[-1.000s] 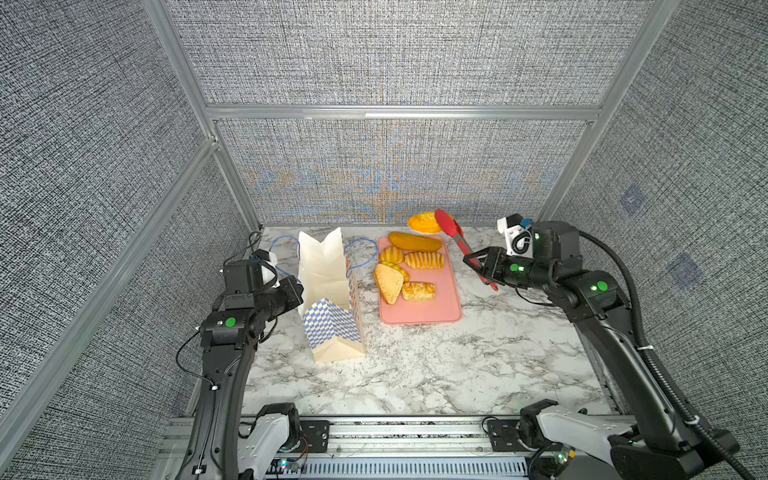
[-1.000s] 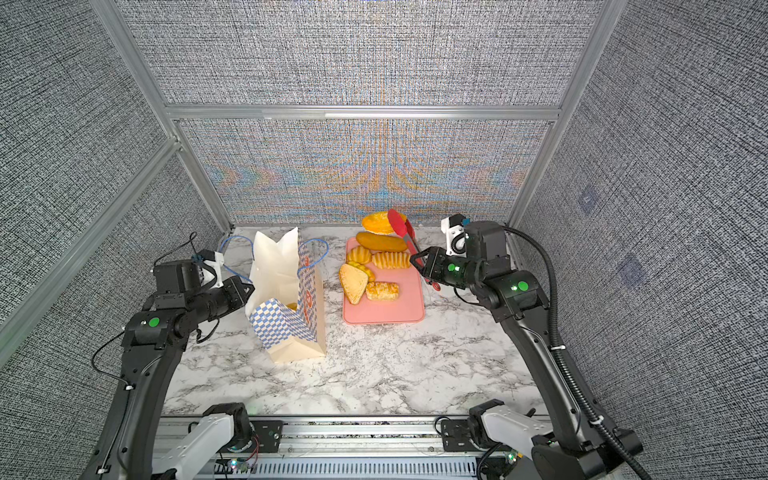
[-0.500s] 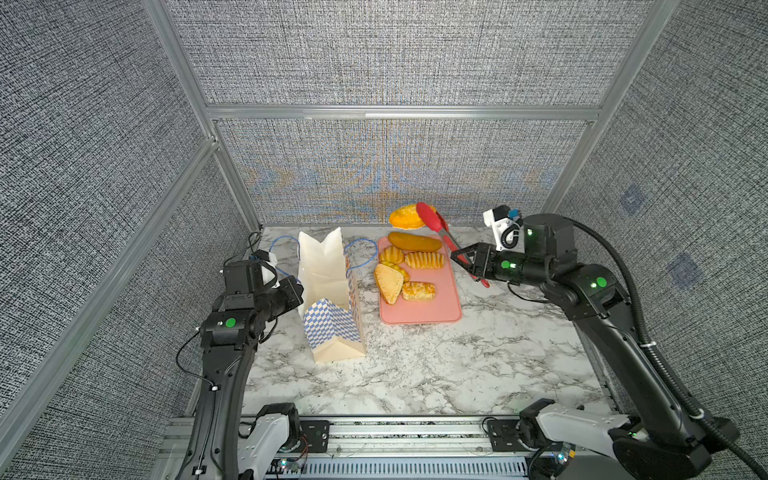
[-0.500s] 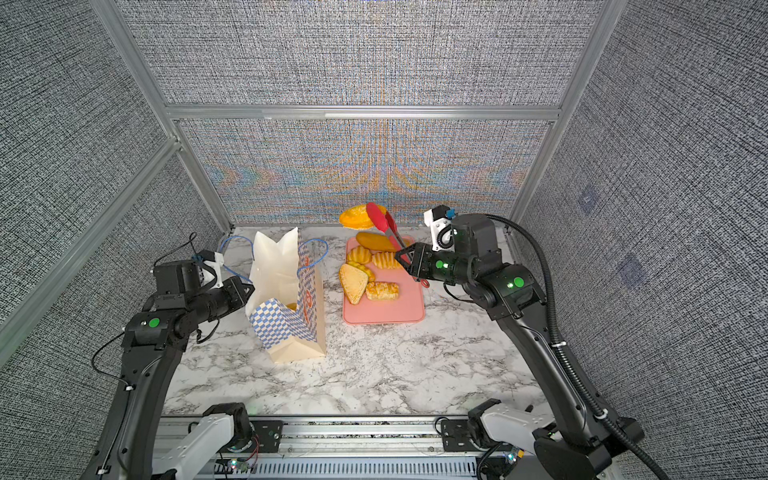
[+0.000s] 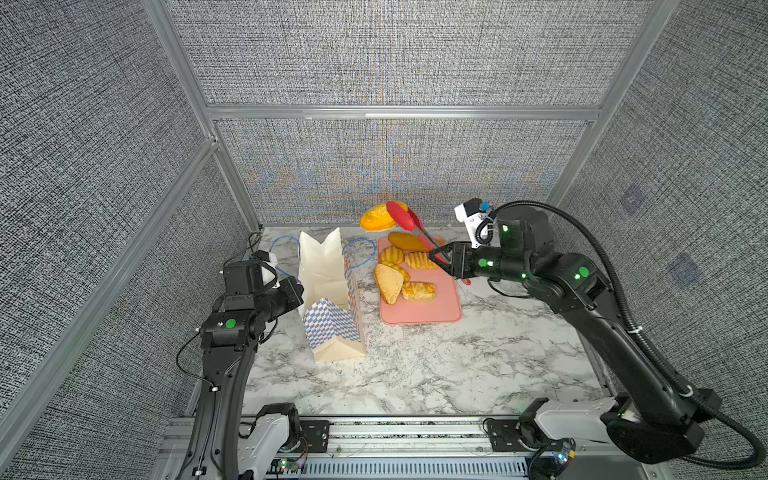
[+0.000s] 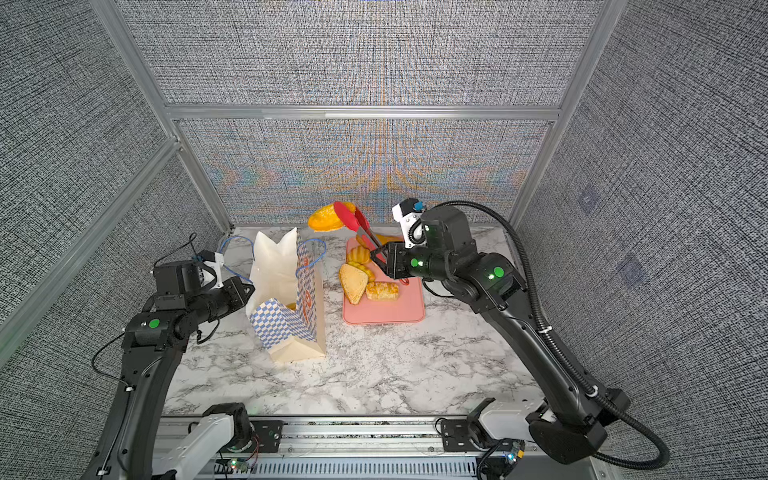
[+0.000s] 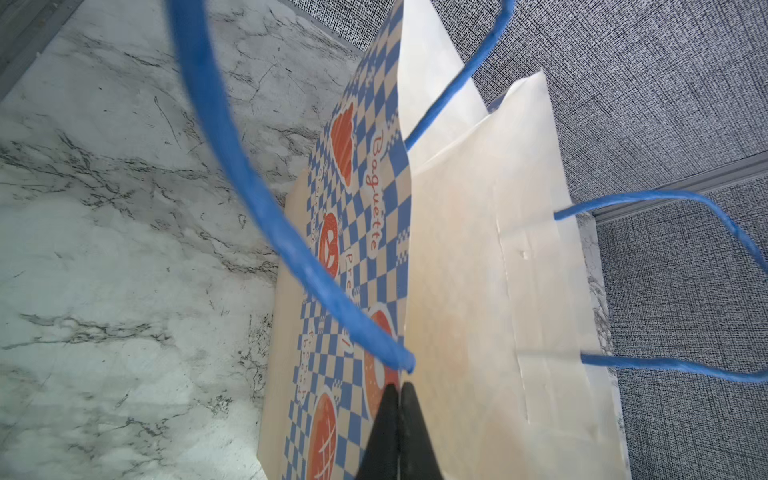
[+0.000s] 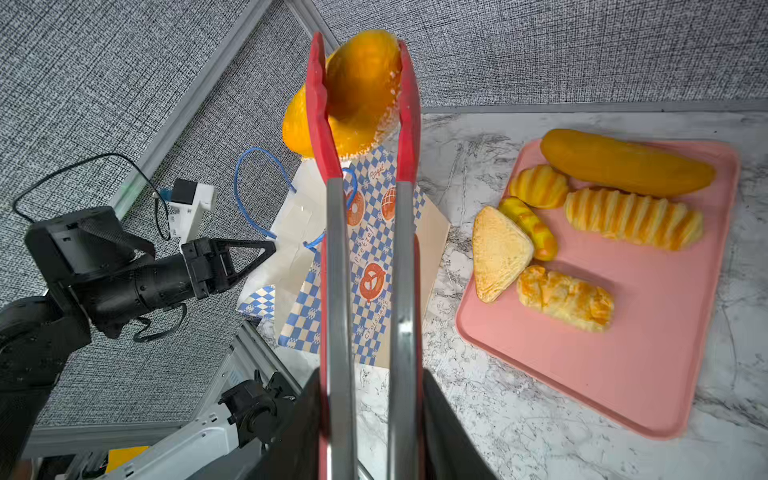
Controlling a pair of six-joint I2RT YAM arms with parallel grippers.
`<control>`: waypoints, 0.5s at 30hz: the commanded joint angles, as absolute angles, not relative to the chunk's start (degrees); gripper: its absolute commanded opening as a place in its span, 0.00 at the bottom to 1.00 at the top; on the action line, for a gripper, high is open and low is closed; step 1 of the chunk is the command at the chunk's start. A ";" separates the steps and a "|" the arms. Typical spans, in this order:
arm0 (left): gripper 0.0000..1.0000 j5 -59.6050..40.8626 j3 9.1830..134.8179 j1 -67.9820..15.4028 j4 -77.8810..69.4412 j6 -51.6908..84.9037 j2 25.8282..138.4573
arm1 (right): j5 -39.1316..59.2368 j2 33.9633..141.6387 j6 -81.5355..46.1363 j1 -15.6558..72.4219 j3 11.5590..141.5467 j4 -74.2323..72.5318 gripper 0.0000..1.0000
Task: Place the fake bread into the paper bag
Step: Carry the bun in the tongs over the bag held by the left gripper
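Observation:
The paper bag [image 5: 328, 291] stands open on the marble, its mouth up and its blue cord handles spread. My left gripper [image 5: 297, 291] is shut on the bag's left wall at the rim, fingers [image 7: 409, 411] pinched together over the paper. My right gripper [image 5: 440, 257] is shut on the handles of red tongs [image 5: 409, 224]. The tongs squeeze an orange oval bun [image 5: 376, 218] of the fake bread, held in the air beyond the tray's far left corner, right of the bag's mouth. In the right wrist view the bun [image 8: 357, 91] sits between the red tong tips.
A pink tray [image 5: 419, 316] lies right of the bag with a long loaf [image 5: 409, 241], ridged rolls [image 5: 419, 261], a triangular sandwich [image 5: 388, 282] and a braided piece [image 5: 417, 291]. Grey fabric walls close the back and sides. An aluminium rail runs along the front.
My right arm has carried the tongs and bun leftward, from above the tray's far end toward the bag. The left arm and bag have not moved.

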State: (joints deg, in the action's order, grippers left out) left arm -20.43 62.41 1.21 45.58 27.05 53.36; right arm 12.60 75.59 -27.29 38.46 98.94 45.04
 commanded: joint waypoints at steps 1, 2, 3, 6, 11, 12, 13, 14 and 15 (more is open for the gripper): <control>0.03 -20.86 62.40 1.23 45.25 27.25 53.29 | 8.80 77.11 -23.82 40.84 101.79 45.71 0.35; 0.03 -20.89 62.40 1.20 45.18 27.25 53.35 | 7.97 77.84 -23.20 41.68 102.85 46.28 0.35; 0.03 -20.84 62.40 1.23 45.18 27.25 53.26 | 7.22 78.57 -22.59 42.50 103.82 46.85 0.35; 0.03 -20.83 62.32 1.21 45.18 27.33 53.26 | 4.71 80.63 -20.66 44.95 106.62 48.38 0.35; 0.03 -20.85 62.23 1.18 45.16 27.33 53.21 | 0.21 84.32 -17.34 49.11 112.27 52.08 0.35; 0.03 -20.86 62.23 1.18 45.10 27.33 53.23 | -0.72 85.39 -16.57 49.97 113.54 52.82 0.35; 0.03 -20.90 62.23 1.23 45.17 27.31 53.17 | -1.59 86.17 -16.03 50.71 114.50 53.52 0.35; 0.03 -20.83 62.23 1.15 45.16 27.33 53.17 | -2.62 87.07 -15.42 51.54 115.60 54.25 0.35; 0.03 -20.90 62.23 1.23 45.13 27.39 53.17 | -3.56 88.01 -14.79 52.43 116.71 54.84 0.35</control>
